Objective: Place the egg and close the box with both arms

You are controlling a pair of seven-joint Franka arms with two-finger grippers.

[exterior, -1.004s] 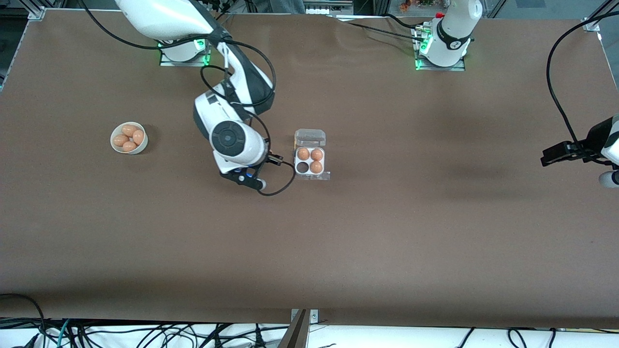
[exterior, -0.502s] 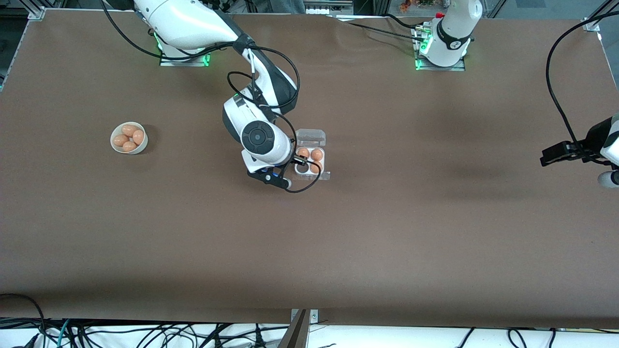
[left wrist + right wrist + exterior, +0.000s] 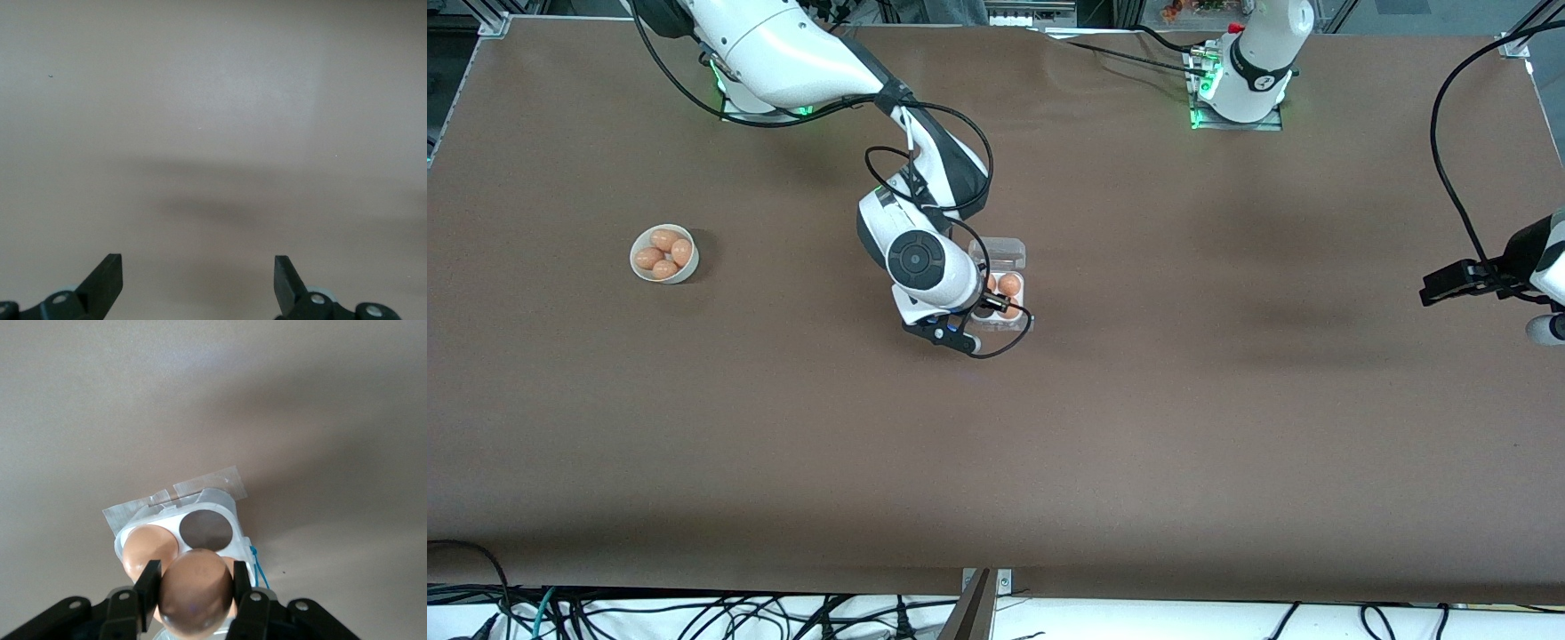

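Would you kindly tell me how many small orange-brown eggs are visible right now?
8: four in the round white bowl, three in the clear-plastic carton, one egg gripped by the right gripper above it; more may be hidden.

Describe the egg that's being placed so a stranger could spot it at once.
Find the clear box mid-table, under the right arm's wrist. The right gripper hangs over it, shut on the egg. It alone is in the air; the other eggs sit in cells or in the bowl.
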